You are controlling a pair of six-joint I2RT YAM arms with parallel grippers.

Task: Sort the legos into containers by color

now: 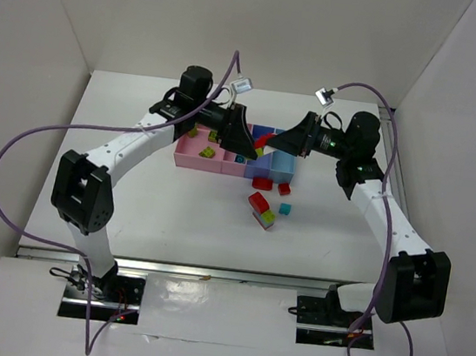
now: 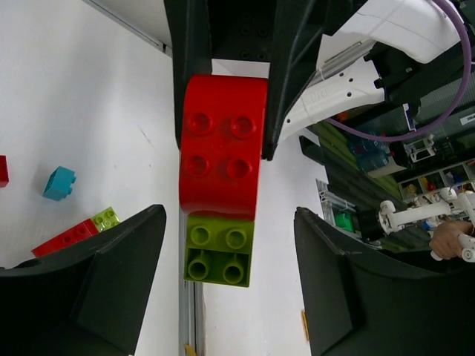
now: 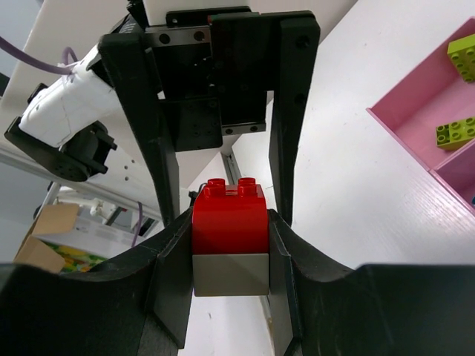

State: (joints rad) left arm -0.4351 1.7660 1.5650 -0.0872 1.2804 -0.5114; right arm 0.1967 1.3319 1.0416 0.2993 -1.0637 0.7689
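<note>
My right gripper (image 1: 270, 145) (image 3: 230, 248) is shut on a red brick (image 3: 230, 219) (image 2: 223, 144) with a lime green brick (image 2: 219, 251) stuck to its end, held in the air over the row of containers. My left gripper (image 1: 244, 148) (image 2: 228, 222) faces it, jaws wide open on either side of the green end without touching it. The wide pink bin (image 1: 190, 158) (image 3: 415, 126) holds lime green bricks (image 1: 210, 151) (image 3: 454, 132). The blue bins (image 1: 282, 163) are partly hidden by the grippers.
Loose bricks lie on the table in front of the bins: two red ones (image 1: 262, 183) (image 1: 284, 188), a cyan one (image 1: 285, 209) (image 2: 59, 183) and a red-and-green stack (image 1: 260, 210) (image 2: 74, 233). White walls close in the table on both sides.
</note>
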